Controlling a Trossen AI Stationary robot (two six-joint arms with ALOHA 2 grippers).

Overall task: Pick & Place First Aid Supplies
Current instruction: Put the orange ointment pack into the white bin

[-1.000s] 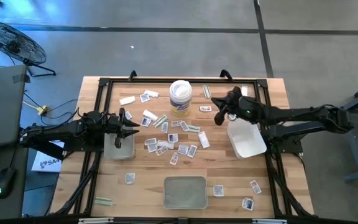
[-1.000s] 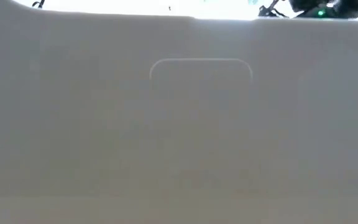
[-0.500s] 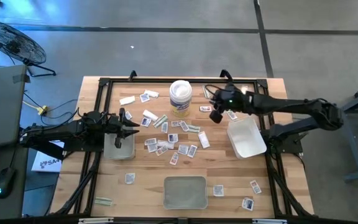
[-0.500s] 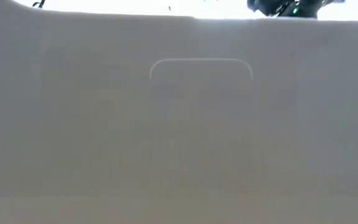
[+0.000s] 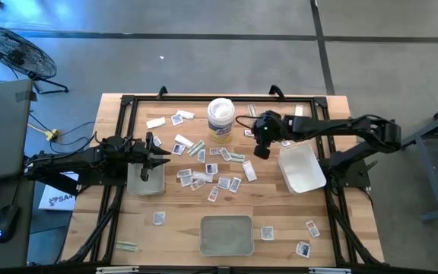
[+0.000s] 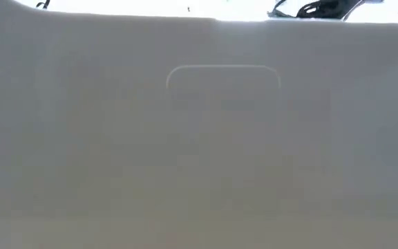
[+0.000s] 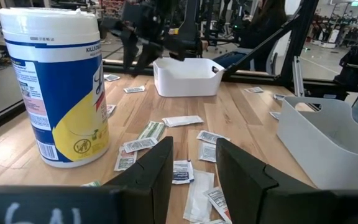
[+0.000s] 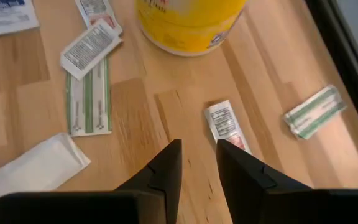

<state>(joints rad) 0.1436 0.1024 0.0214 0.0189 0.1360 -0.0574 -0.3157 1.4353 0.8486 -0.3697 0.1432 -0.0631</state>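
The first aid supplies point(image 5: 213, 173) lie flat and scattered over the wooden table: small white packets and pale strip wrappers. My right gripper point(image 5: 259, 144) hovers open just right of the white tub point(image 5: 220, 119). In the right wrist view its fingers point(image 8: 199, 158) point down beside a small red-printed packet point(image 8: 225, 124), touching nothing. My left gripper point(image 5: 160, 156) is open and held level at the table's left, by a grey tray point(image 5: 144, 179). Its own view point(image 7: 194, 163) looks across the packets point(image 7: 182, 171) toward the tub point(image 7: 55, 87).
A white tray point(image 5: 301, 169) stands at the right and a second grey tray point(image 5: 226, 234) at the near edge. Green-striped strip wrappers point(image 8: 89, 96) lie by the tub point(image 8: 188, 25). The low view is filled by a pale tray wall point(image 6: 220, 138). A black frame edges the table.
My right gripper has moved down toward the table, staying over about the same spot. The packets and trays have stayed where they were.
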